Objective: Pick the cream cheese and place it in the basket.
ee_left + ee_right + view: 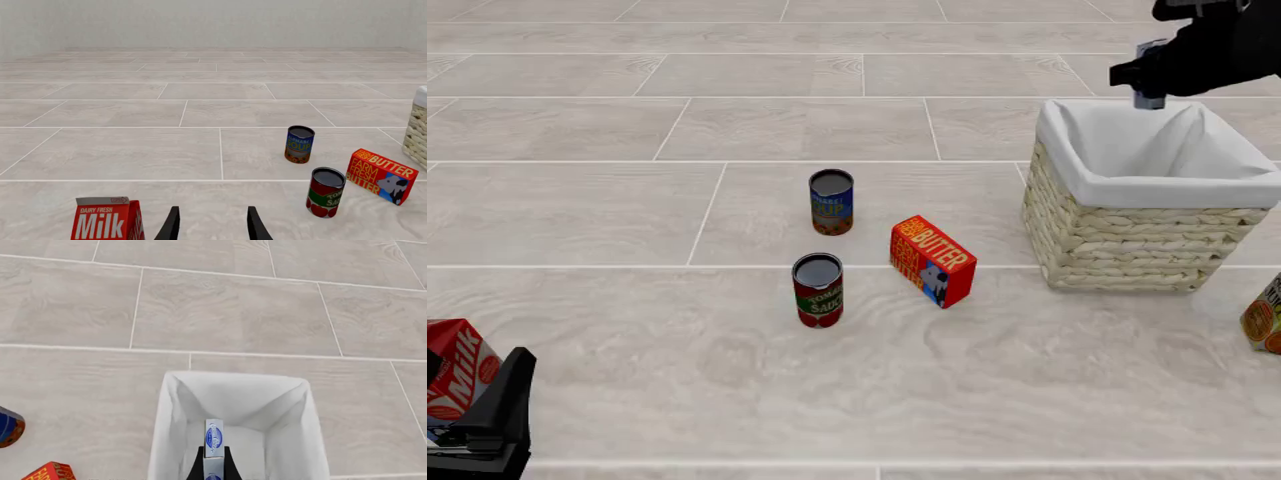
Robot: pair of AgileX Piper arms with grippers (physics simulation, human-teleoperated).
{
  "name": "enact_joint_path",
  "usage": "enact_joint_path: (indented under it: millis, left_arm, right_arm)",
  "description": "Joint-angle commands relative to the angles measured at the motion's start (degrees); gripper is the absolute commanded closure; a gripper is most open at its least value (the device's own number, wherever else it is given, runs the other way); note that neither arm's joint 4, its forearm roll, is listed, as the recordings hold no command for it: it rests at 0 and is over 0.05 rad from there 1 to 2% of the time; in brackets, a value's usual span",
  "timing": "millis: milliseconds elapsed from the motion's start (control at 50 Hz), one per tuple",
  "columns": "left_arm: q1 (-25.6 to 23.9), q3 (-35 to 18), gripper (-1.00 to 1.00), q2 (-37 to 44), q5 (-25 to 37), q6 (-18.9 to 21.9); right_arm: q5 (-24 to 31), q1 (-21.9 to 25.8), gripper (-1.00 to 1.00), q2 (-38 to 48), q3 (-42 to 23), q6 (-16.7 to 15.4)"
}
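Note:
The cream cheese [213, 439], a small light-blue and white box with a dark blue oval, is pinched edge-on in my right gripper [213, 456]. It hangs over the open mouth of the basket [175, 420], whose white lining shows in the lower middle of the right wrist view. In the front view the right gripper [1149, 96] is above the back rim of the wicker basket [1121, 235] at the far right. My left gripper [212, 226] is open and empty, low at the near left [491, 418], beside the milk carton.
A red milk carton [454, 365] stands by the left gripper. A blue soup can [831, 201], a red sauce can [818, 290] and a red-orange butter box [932, 261] stand mid-table. Another object [1265, 315] shows at the right edge.

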Motion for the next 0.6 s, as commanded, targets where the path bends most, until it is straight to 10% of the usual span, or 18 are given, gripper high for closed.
enact_joint_path:
  millis: [20,600]
  left_arm:
    - [0.00,0.00,-1.00,0.00,0.00,0.00]
    - [0.00,0.00,-1.00,0.00,0.00,0.00]
  right_arm:
    - [3.42,-1.15,1.00,2.32,-3.65,-1.54]
    - [7.73,-3.50,1.00,5.54,-4.06,-9.93]
